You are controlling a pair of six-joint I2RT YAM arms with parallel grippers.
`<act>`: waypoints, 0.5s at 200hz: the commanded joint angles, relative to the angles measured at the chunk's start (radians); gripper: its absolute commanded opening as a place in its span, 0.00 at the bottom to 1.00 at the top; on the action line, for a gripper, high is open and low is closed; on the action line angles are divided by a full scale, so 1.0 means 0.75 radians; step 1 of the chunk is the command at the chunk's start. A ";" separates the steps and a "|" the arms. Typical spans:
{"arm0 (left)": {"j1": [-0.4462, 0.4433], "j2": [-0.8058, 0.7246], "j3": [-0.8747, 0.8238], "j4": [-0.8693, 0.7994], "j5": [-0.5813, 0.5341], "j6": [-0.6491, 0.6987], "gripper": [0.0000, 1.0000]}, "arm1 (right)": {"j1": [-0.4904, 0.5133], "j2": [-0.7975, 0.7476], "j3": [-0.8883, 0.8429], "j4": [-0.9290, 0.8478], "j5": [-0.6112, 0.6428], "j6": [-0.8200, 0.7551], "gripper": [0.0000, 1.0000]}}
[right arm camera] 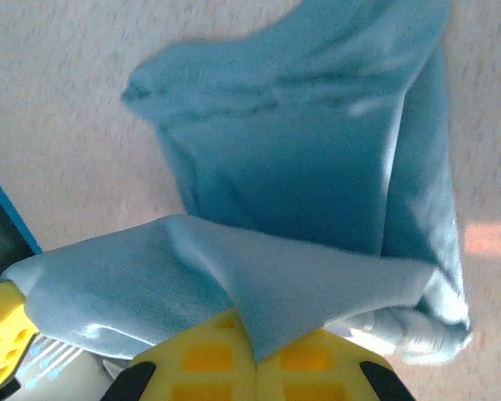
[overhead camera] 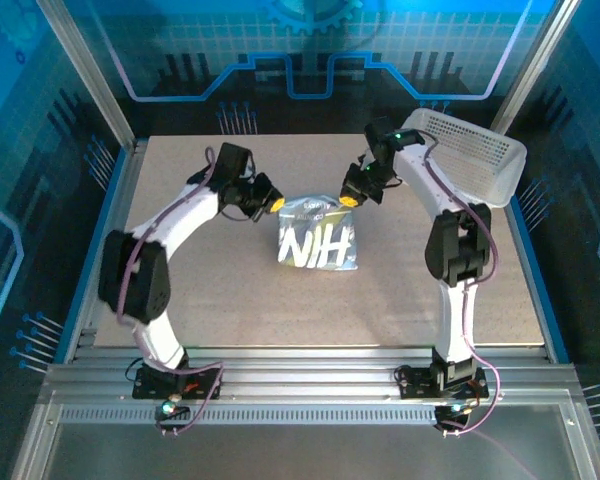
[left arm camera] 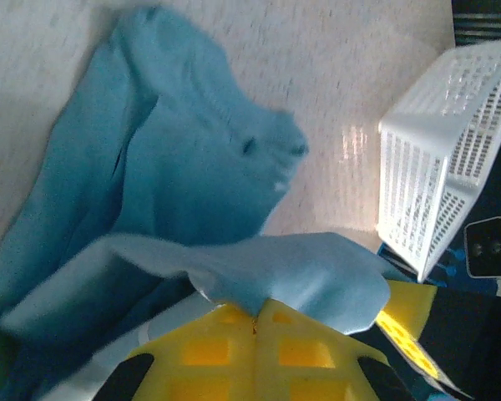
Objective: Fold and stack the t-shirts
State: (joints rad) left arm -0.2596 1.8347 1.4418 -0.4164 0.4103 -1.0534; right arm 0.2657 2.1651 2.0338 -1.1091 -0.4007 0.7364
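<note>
The pale grey-blue t-shirt (overhead camera: 318,240) sits near the middle of the bench (overhead camera: 220,300), in a roughly square shape with its white block letters facing up toward the overhead camera. Its far edge is raised off the surface and held at two spots, one by each arm.

The left claw (overhead camera: 276,205) has hold of the far left corner of the shirt. In the left wrist view its yellow fingers (left arm camera: 225,351) are pressed together, with a fold of blue cloth (left arm camera: 192,167) pinched at the seam between them – closed tight on the fabric. The rest of the shirt trails away over the speckled bench below.

The right claw (overhead camera: 348,199) grips the far right corner in the same way. Seen from the right wrist, the yellow fingers (right arm camera: 301,363) meet with a flap of the cloth (right arm camera: 317,167) caught between them, and the body of the shirt hangs down beyond.

The two claws are near each other, with the top edge of the shirt spanning the gap between them.

A white lattice basket (overhead camera: 475,160) stands at the far right corner of the bench, behind the right arm and apart from the shirt; the left wrist camera also catches it (left arm camera: 434,184) off to the right.
</note>
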 commanded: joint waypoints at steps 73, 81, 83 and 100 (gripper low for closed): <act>0.063 0.198 0.306 -0.132 -0.161 0.182 0.54 | -0.105 0.414 0.618 -0.068 0.026 -0.127 0.53; 0.053 0.117 0.245 -0.128 -0.189 0.171 0.54 | -0.104 0.325 0.504 -0.026 0.055 -0.133 0.53; 0.051 0.096 0.223 -0.125 -0.193 0.166 0.54 | -0.103 0.301 0.475 -0.014 0.060 -0.135 0.53; -0.001 -0.057 0.017 -0.050 -0.175 0.060 0.49 | -0.088 0.072 0.153 0.134 0.100 -0.119 0.52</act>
State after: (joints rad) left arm -0.2142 2.0022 1.5936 -0.4870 0.3176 -0.9604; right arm 0.1970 2.4634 2.3539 -1.0832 -0.3687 0.6674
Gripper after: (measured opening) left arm 0.517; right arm 0.525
